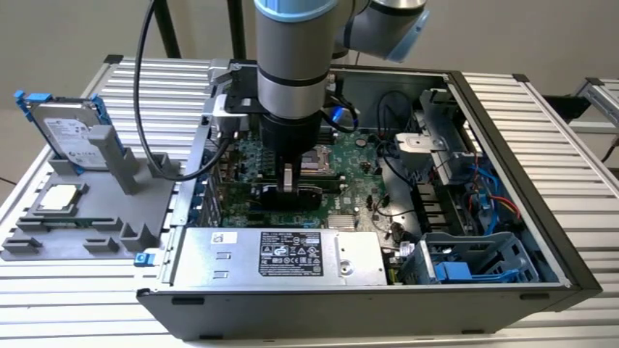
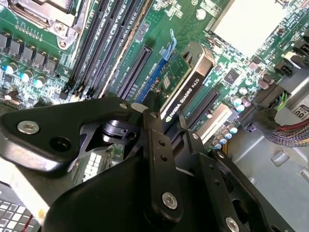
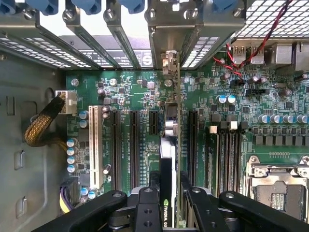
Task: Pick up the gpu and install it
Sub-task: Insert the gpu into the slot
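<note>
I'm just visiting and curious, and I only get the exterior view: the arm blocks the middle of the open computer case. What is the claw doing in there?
Observer: In the second wrist view the claw is shut on a thin green graphics card with a black cooler shroud.
Operator: Is the card lying flat?
Observer: No. In the first wrist view it stands on edge over the green motherboard, among the long black slots.
Operator: Where does its metal end go?
Observer: Its silver bracket meets the case's rear slot openings.

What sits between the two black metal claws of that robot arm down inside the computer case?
The gpu, a thin green card with a black cooler shroud, stands on edge between the gripper's fingers over the green motherboard's slots. Both wrist views show it.
</note>
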Action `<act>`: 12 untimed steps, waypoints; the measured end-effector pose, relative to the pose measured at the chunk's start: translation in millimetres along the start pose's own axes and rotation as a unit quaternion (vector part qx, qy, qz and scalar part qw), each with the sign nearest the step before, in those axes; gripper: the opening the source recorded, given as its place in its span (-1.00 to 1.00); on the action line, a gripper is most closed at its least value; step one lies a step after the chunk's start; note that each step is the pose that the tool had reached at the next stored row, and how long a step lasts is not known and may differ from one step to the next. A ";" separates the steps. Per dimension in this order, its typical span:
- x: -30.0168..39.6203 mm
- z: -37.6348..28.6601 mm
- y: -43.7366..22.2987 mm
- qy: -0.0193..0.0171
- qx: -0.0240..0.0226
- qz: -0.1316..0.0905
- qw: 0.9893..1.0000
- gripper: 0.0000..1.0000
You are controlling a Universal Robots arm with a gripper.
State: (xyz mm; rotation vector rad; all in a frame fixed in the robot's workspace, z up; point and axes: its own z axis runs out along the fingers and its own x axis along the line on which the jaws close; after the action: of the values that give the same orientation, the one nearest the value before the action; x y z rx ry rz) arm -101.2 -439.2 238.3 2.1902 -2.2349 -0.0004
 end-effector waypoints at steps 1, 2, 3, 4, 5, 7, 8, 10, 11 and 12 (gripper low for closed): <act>0.0 0.1 0.0 0.000 0.000 0.000 1.000 -1.00; 0.0 0.2 -0.1 0.000 0.000 0.000 1.000 -1.00; 0.1 0.3 -0.2 0.000 0.000 0.000 1.000 -1.00; 0.0 0.3 -0.2 0.000 0.000 0.000 1.000 -1.00; 0.0 0.3 -0.2 0.000 0.000 0.000 1.000 -1.00; 0.0 0.4 -0.2 0.000 0.000 0.000 1.000 -1.00; -0.1 1.2 -0.2 -0.001 0.001 0.000 1.000 -1.00; -0.2 1.5 -0.4 -0.001 0.001 0.000 1.000 1.00; -0.1 0.9 -0.4 0.000 0.000 0.000 1.000 1.00; 0.0 0.8 -0.3 0.000 0.000 0.000 1.000 1.00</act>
State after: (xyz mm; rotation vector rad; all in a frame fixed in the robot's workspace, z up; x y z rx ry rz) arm -100.9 -439.3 237.5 2.1913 -2.2348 -0.0003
